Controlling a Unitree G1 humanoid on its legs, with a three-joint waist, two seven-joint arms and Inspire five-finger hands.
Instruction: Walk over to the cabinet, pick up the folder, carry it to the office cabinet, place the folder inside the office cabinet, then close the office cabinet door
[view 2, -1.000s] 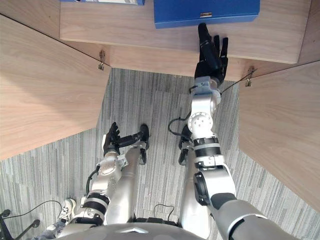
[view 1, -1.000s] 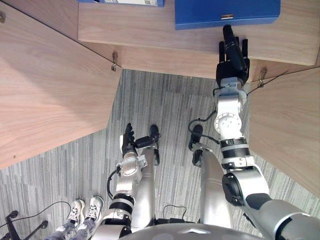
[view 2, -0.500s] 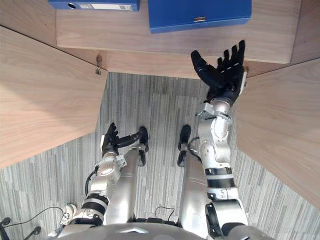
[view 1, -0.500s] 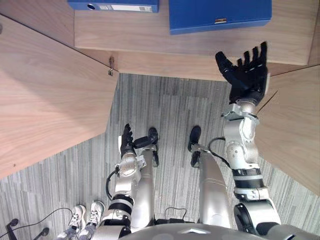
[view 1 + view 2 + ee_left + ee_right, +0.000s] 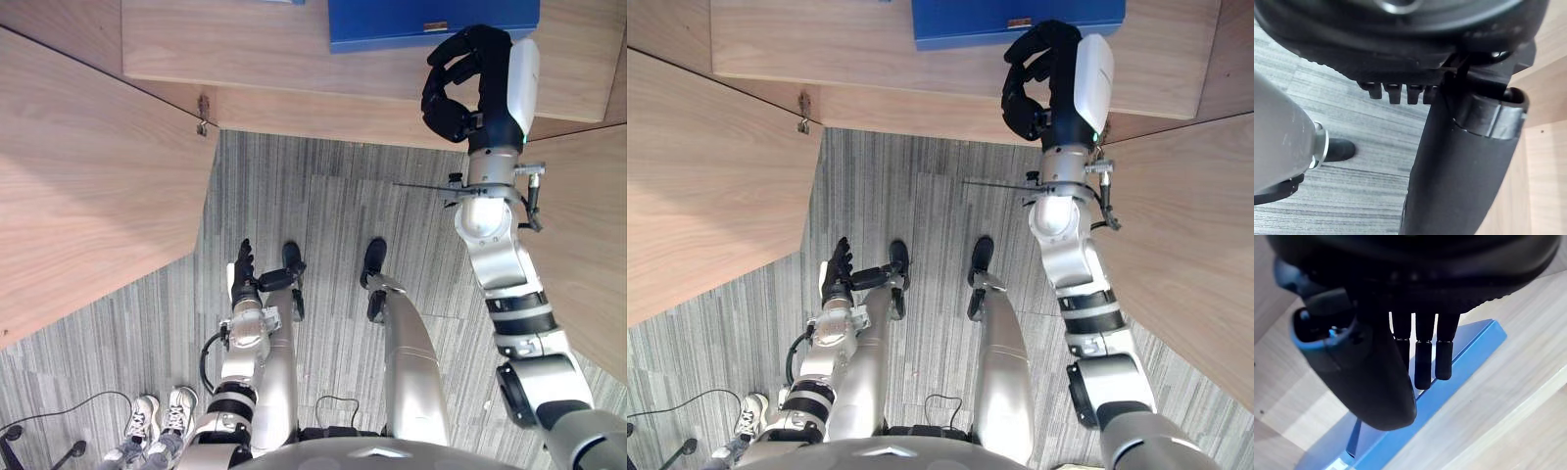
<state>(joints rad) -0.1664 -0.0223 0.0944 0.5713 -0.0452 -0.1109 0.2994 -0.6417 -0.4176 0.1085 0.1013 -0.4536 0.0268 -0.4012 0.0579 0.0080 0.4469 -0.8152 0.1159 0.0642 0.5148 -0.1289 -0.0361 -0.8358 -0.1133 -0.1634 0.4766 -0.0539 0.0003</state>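
Note:
A blue folder (image 5: 392, 24) lies flat on the wooden shelf (image 5: 245, 49) of the open cabinet, at the far edge of the eye views. My right hand (image 5: 480, 83) is raised just in front of the folder's near edge, its back turned to the right. Its fingers (image 5: 1422, 362) are curled toward the thumb with nothing in them, and in the right wrist view they hang over the folder (image 5: 1464, 357) without holding it. My left hand (image 5: 242, 269) hangs low by my side with straight fingers, empty.
The cabinet's left door (image 5: 88, 176) and right door (image 5: 578, 245) both stand open, flanking a strip of grey striped carpet (image 5: 323, 215). A hinge (image 5: 203, 113) sits at the left door's inner corner. A person's shoes (image 5: 162, 421) show at the lower left.
My right hand has gone from spread open to curled, turned its back outward and risen closer to the folder's edge. The left hand has stayed put; the view has shifted slightly.

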